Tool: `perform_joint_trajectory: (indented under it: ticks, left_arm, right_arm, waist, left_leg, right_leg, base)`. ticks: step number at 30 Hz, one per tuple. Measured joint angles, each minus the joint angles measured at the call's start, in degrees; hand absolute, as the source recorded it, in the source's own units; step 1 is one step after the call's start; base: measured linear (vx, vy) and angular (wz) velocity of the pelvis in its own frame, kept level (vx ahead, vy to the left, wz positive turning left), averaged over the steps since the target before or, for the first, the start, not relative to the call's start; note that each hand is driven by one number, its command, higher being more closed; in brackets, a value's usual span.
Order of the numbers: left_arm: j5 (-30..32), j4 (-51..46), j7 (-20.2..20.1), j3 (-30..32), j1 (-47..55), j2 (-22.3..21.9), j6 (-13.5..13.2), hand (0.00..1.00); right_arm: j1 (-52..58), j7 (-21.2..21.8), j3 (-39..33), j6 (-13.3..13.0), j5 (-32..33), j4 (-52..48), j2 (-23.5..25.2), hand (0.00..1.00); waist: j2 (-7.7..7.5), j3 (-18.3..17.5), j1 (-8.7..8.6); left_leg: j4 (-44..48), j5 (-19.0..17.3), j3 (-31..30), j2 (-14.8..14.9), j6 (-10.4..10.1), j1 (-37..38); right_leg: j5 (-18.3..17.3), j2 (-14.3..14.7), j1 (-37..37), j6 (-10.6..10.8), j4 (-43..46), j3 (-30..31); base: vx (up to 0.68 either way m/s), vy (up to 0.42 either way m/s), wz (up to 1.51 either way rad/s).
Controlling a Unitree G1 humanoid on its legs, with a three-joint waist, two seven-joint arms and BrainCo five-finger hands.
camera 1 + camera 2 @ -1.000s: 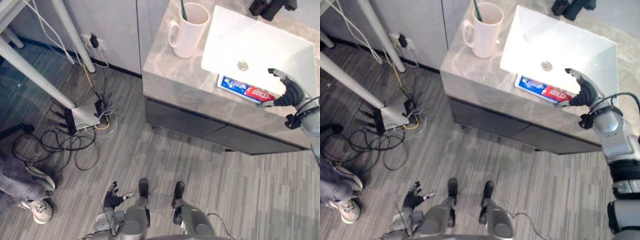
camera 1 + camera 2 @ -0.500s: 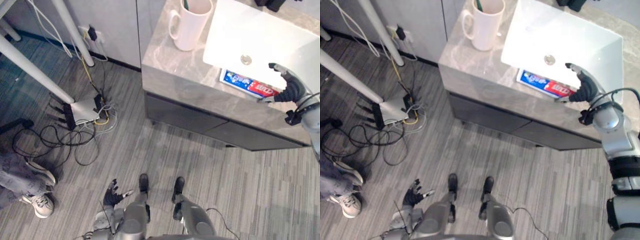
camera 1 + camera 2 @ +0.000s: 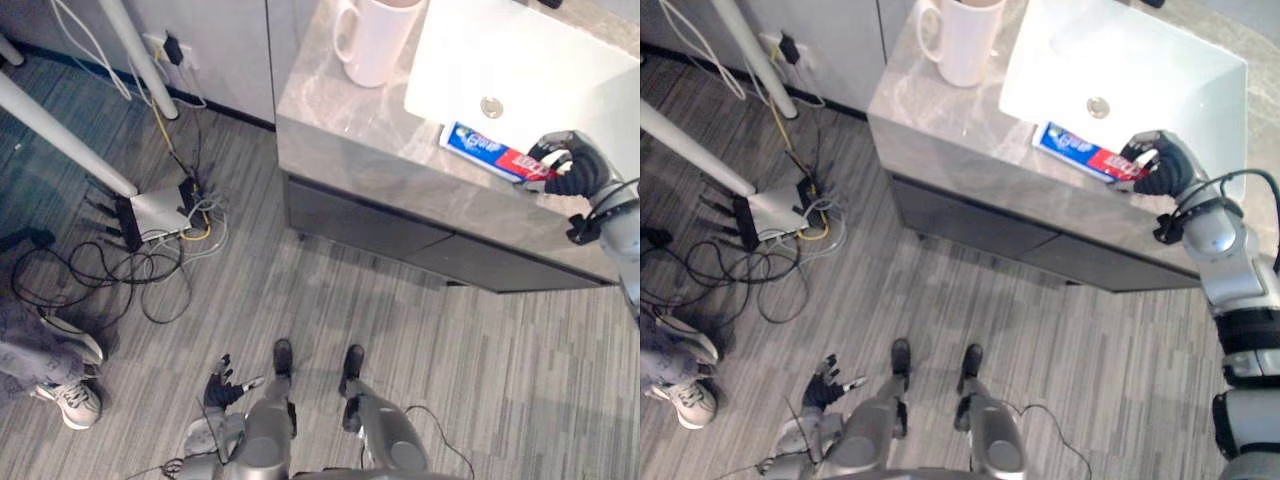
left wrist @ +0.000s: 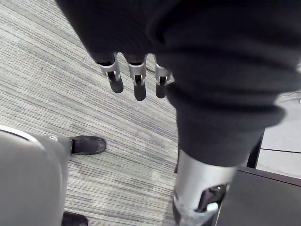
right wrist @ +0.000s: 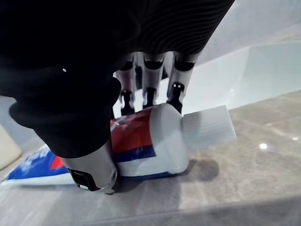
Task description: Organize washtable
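A blue, red and white toothpaste tube [image 3: 485, 150] lies on the grey marble washtable [image 3: 350, 130], along the front rim of the white sink [image 3: 520, 60]. My right hand [image 3: 572, 170] is shut on its cap end. In the right wrist view the fingers [image 5: 149, 96] curl behind the tube [image 5: 155, 136] and the thumb [image 5: 91, 174] presses its front, while the tube rests on the counter. A white mug [image 3: 380, 40] stands at the counter's far left. My left hand [image 3: 222, 385] hangs low beside the legs, its fingers [image 4: 136, 84] straight and empty.
Dark drawer fronts [image 3: 400, 240] sit under the counter. On the floor to the left are a white box with tangled cables [image 3: 160, 212] and slanting white table legs [image 3: 60, 130]. A person's shoe [image 3: 70, 400] shows at the lower left.
My right hand's fingers have curled shut round the cap end of the toothpaste tube. The whole picture has shifted a little, so the camera moved. The left hand is unchanged.
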Motion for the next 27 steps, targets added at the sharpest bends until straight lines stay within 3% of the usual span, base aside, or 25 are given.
perform_joint_trajectory:
  ticks: [13,18,20,23,27]
  left_arm:
    - [0.0,0.5,0.1,0.0,-0.5,-0.2,0.1,0.0]
    - [0.2,0.7,1.3,0.1,-0.6,-0.9,0.5,0.0]
    - [0.7,1.3,1.7,1.6,-0.6,-2.2,0.5,0.0]
    - [0.9,1.9,2.5,4.0,-0.5,-3.3,1.2,0.0]
    - [0.9,2.8,3.2,6.1,-0.3,-3.9,1.7,0.0]
  right_arm:
    - [-0.9,-0.2,0.0,0.1,0.1,-0.2,0.2,1.0]
    - [-1.3,-2.7,-7.0,0.8,3.1,-0.6,5.6,1.0]
    - [-1.0,-6.2,-14.9,0.8,6.7,-5.7,10.1,1.0]
    - [-0.5,-10.7,-21.1,-0.4,12.0,-14.9,13.8,1.0]
    - [3.8,-12.3,-22.8,-3.9,14.2,-27.2,17.0,1.0]
  waist:
    - [0.47,-0.1,0.09]
    - [1.49,-0.2,0.04]
    - [2.67,-0.5,0.05]
    - [3.19,-0.8,0.06]
    - [3.25,-2.9,0.09]
  left_leg:
    - [0.0,0.7,-0.3,0.2,-0.4,-0.5]
    - [0.2,1.2,-0.5,0.2,-0.2,-0.6]
    - [0.4,1.4,-0.9,0.2,-0.1,-0.6]
    - [0.4,1.5,-1.6,0.3,-0.3,1.3]
    - [0.0,1.0,-2.1,0.3,-0.4,2.4]
  right_leg:
    - [0.0,0.2,0.0,0.0,-0.7,0.5]
    - [0.5,0.3,0.1,-0.7,-1.0,0.4]
    - [0.5,0.3,0.3,-0.7,-1.0,0.0]
    - [0.5,0.4,2.5,-0.7,-1.3,-0.4]
    - [0.4,0.4,4.4,-0.6,-2.2,-0.5]
  base:
    - [0.06,0.005,0.01]
    - [0.05,0.012,0.01]
    - [0.05,0.021,0.08]
    - [0.06,0.012,0.08]
    - [0.03,0.019,0.1]
